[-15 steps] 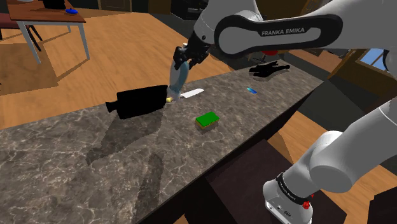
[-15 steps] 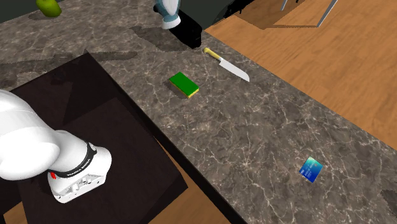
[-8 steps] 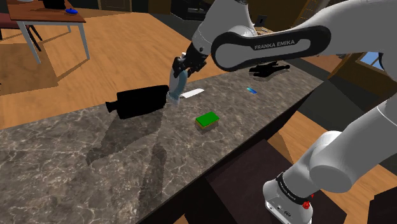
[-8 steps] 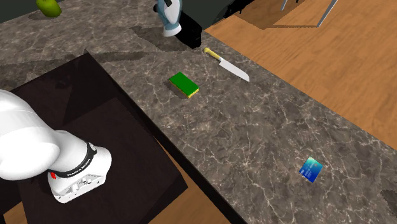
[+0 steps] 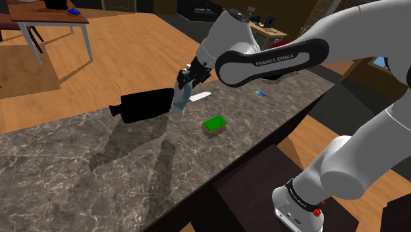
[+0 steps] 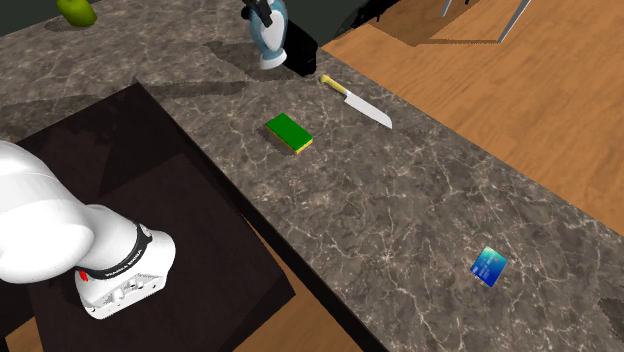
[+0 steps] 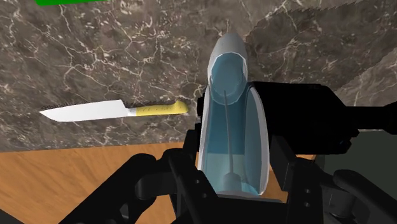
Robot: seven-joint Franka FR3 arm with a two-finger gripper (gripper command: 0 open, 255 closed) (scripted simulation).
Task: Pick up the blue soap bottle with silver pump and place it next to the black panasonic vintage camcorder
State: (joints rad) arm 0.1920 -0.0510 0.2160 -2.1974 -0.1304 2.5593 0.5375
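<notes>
your hand (image 5: 188,74) is clamped on the pale blue soap bottle (image 5: 179,99) at its upper end. the bottle's long axis runs on from the fingers (image 7: 191,143) down to the marble tabletop (image 5: 99,151), base lowest, tilted a little. the base is just beside the near end of the black camcorder (image 5: 145,105), between it and the knife (image 5: 197,97). the camcorder lies flat and stretches off to the shoulder view's left. can't tell if the base touches the stone yet. my read: lateral position is good, so you only need travel along the bottle's axis, then release. tip risk: tall, narrow, leaning.
</notes>
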